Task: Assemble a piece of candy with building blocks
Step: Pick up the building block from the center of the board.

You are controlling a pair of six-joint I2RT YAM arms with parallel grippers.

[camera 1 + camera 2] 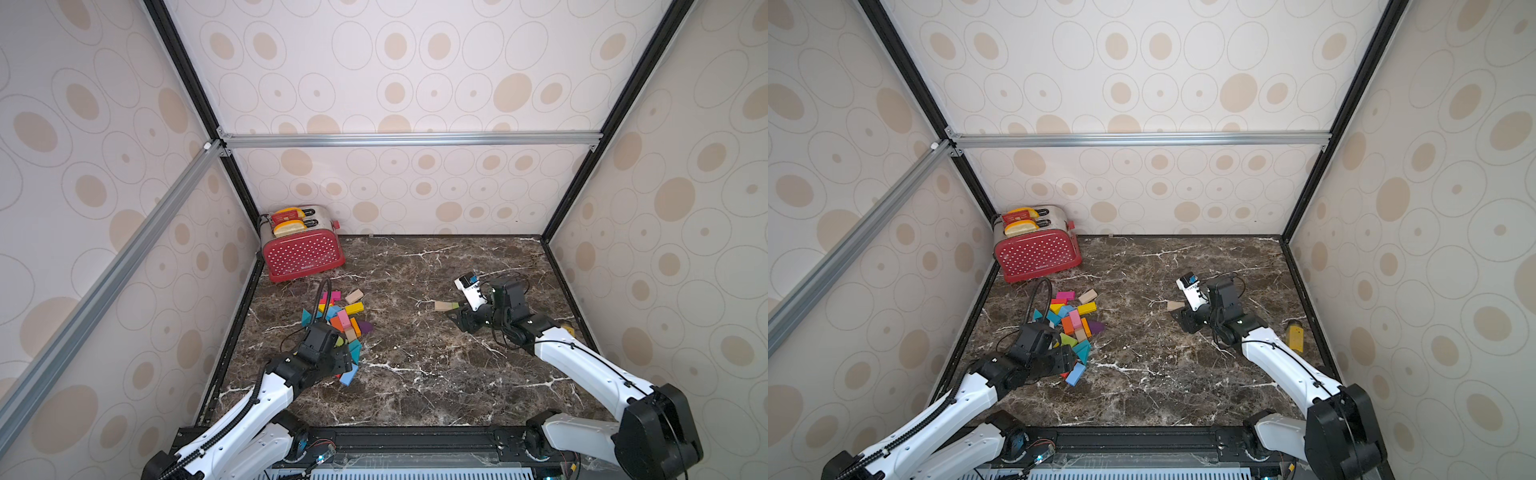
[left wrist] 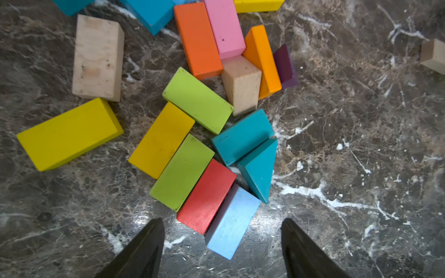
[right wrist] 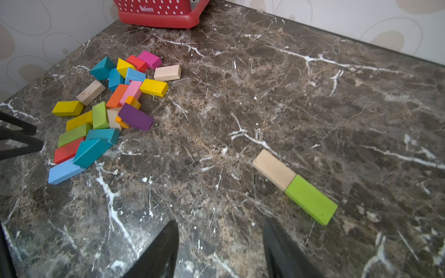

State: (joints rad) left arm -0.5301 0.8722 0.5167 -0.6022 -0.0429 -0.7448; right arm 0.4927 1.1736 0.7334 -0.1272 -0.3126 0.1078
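Note:
The building blocks (image 1: 345,320) lie in a loose, many-coloured pile on the left of the marble table in both top views (image 1: 1075,320). My left gripper (image 2: 222,220) hovers over the pile's near end, open. Its fingers stand apart on either side of a light-blue block (image 2: 232,223) that leans on a red block (image 2: 207,197), touching neither. A bare wood block (image 3: 273,169) and a green block (image 3: 310,199) lie end to end on the right. My right gripper (image 3: 221,220) is open and empty just short of them, seen well above the table in a top view (image 1: 459,321).
A red polka-dot toaster (image 1: 303,253) stands in the back left corner. A mustard-yellow bottle-like thing (image 1: 1295,336) lies by the right wall behind my right arm. Patterned walls close in the table on three sides.

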